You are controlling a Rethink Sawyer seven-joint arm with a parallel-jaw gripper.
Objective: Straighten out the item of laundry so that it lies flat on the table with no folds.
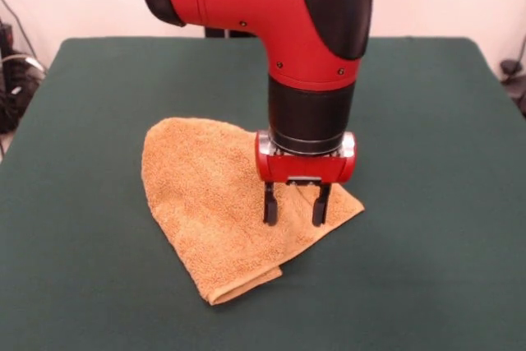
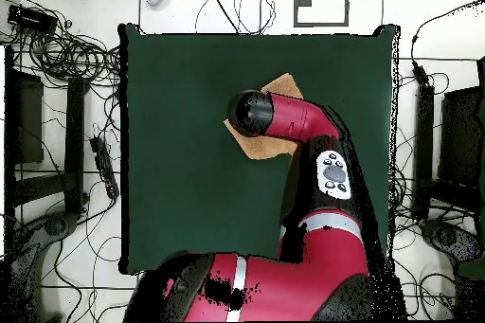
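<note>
**Ana:** Dark green cloth covers the table (image 1: 90,228), matte and plain, and far bigger than the towel. Nearest the front camera, what does the towel (image 1: 197,203) show?

**Ben:** A doubled corner. The near tip is turned over on itself, with 2 layers visible along a rolled edge. So the job looks unfinished, in his judgement: at least 1 fold remains.

**Ana:** And just behind that?

**Ben:** The gripper (image 1: 292,207) stands right over the towel's right-hand flap, its 2 black fingers spread apart and pointing straight down, nothing between them. Whether the tips touch the pile cannot be told.

**Ana:** Material?

**Ben:** Orange-tan terry, nubby and soft. The outline is lopsided, rounded at the far left, pointed at the right, not the rectangle a flat towel would make.

**Ana:** Farther back?

**Ben:** Bare green table to the far edge. From overhead the arm (image 2: 294,120) hides most of the towel; it lies somewhat beyond the middle of the table.

**Ana:** What is left?

**Ben:** Probably opening the near fold, then squaring the rest.
</note>
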